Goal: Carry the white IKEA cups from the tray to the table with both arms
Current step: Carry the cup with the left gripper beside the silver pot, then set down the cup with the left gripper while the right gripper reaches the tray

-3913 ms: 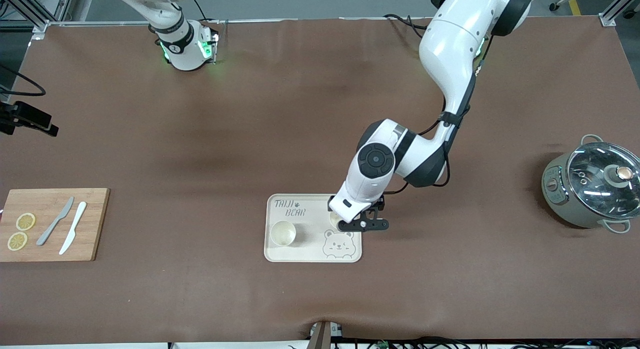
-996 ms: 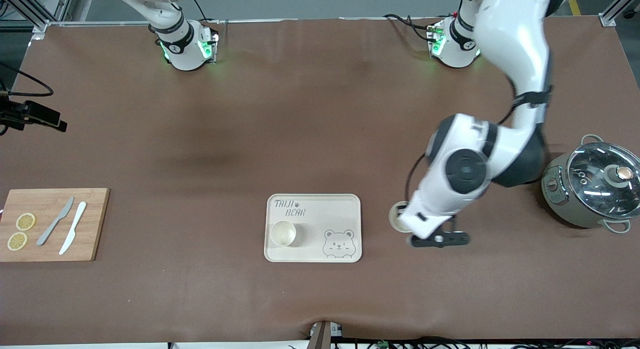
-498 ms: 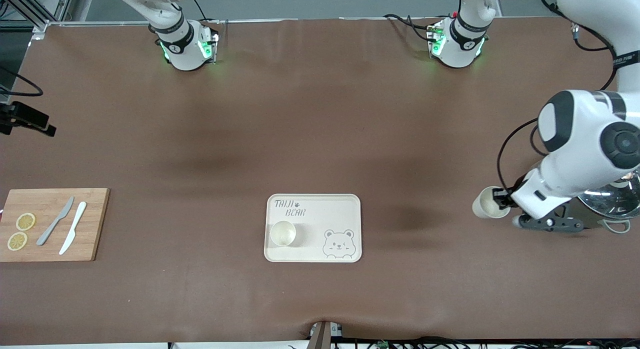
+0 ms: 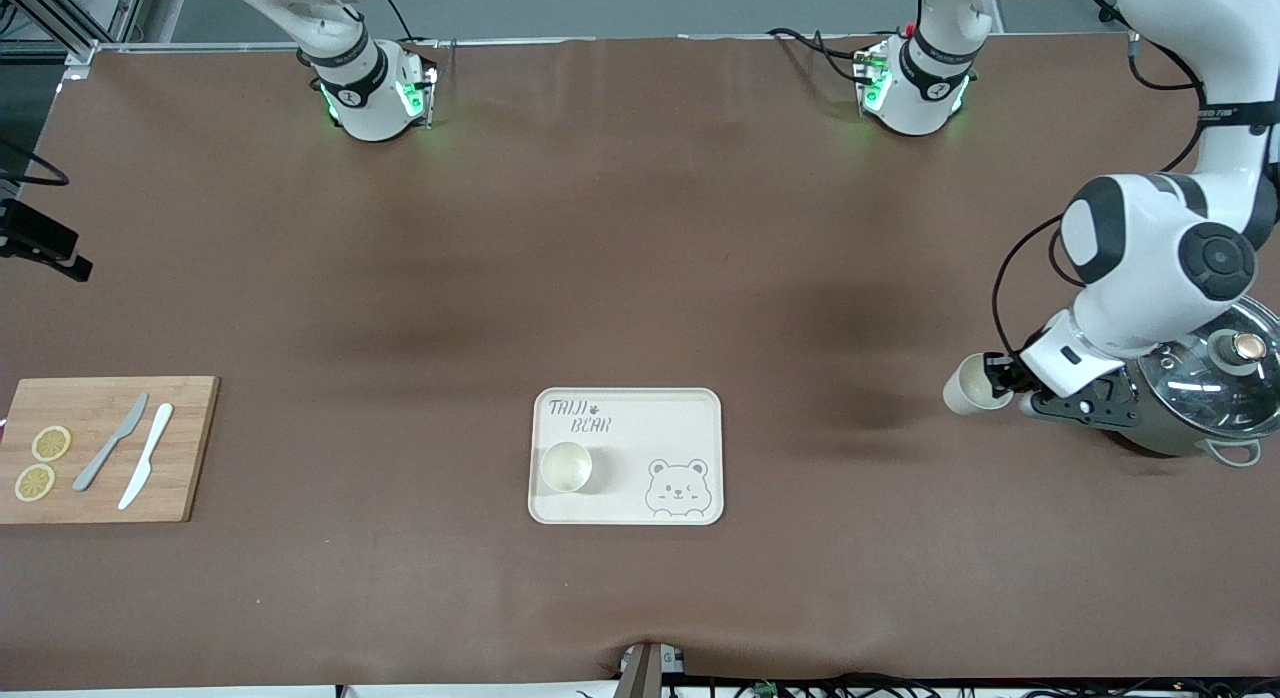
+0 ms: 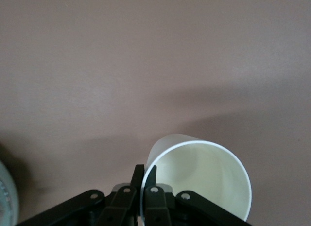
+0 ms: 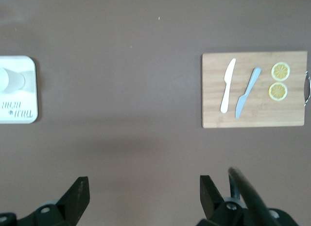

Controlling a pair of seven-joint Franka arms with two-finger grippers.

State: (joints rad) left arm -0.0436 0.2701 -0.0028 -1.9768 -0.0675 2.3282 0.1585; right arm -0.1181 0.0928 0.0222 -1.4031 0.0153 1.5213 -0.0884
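Brown table (image 4: pixel 640 258), wide and flat. Nearest the front camera: one cream tray (image 4: pixel 690 410) with one white cup (image 4: pixel 566 468) standing on it. Toward the right arm's end: one wooden board (image 4: pixel 190 448), two knives (image 4: pixel 130 453), two lemon slices (image 4: pixel 42 462). Toward the left arm's end: one pot (image 4: pixel 1195 398) with a glass lid. Second white cup (image 4: pixel 972 385) up in the air beside the pot, pinched at its rim by the left gripper (image 5: pixel 144 180), clamped tight. Four seconds ago, over the tray; now carried away to the pot. Right gripper (image 6: pixel 141 197) wide open, holding nothing, waiting high over bare table.
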